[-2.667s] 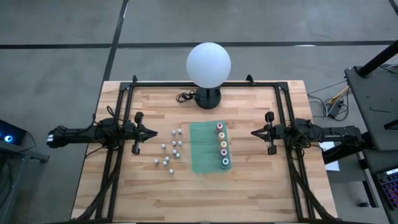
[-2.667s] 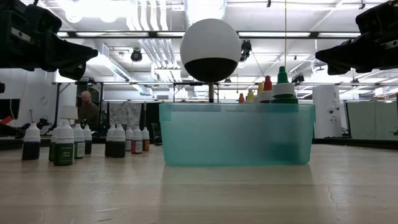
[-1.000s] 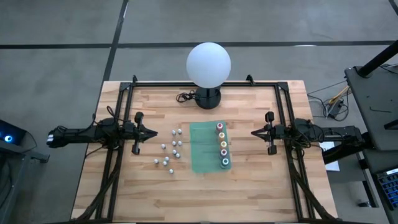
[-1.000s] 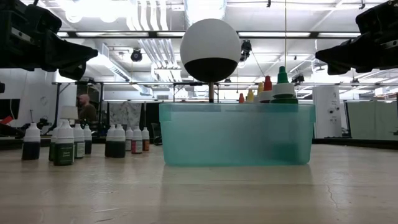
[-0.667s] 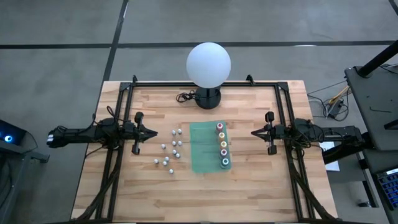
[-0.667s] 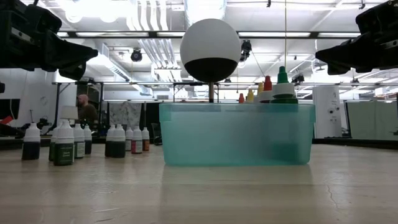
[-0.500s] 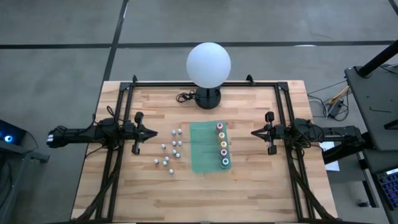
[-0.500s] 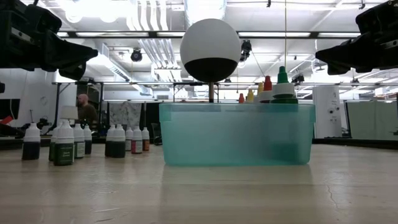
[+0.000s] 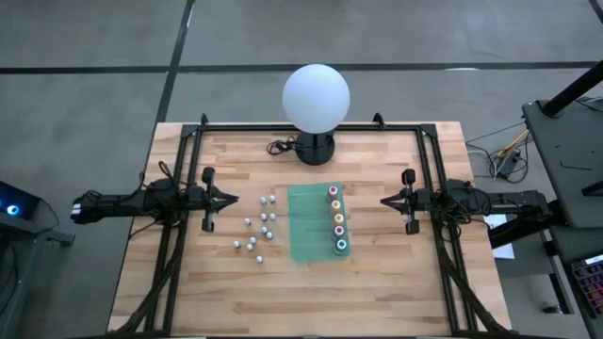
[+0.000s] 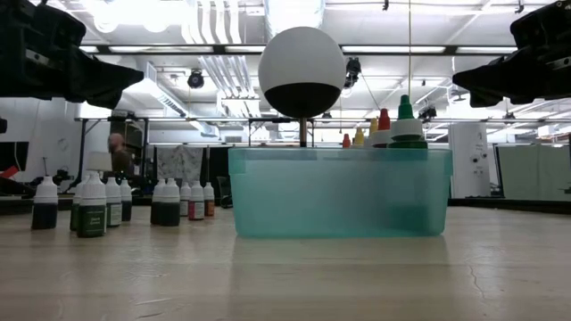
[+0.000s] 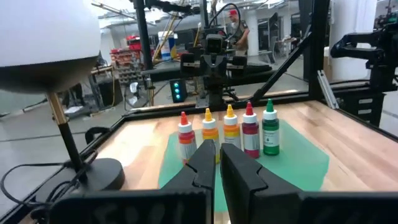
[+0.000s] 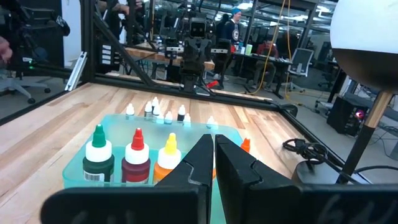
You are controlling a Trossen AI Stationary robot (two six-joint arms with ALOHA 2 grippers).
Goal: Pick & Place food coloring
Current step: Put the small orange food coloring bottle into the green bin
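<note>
High view: left gripper [image 9: 229, 199] nudges fwd toward loose bottles [image 9: 256, 227]; both grippers pinched closed, empty, right gripper [image 9: 384, 200] idle. Pick just starting.

The wooden tabletop [image 9: 377, 282] carries a globe lamp [image 9: 316, 99] at its far edge, a green bin [image 9: 316, 221] at centre, and white-capped food coloring bottles [image 9: 256, 226] just left.
</note>
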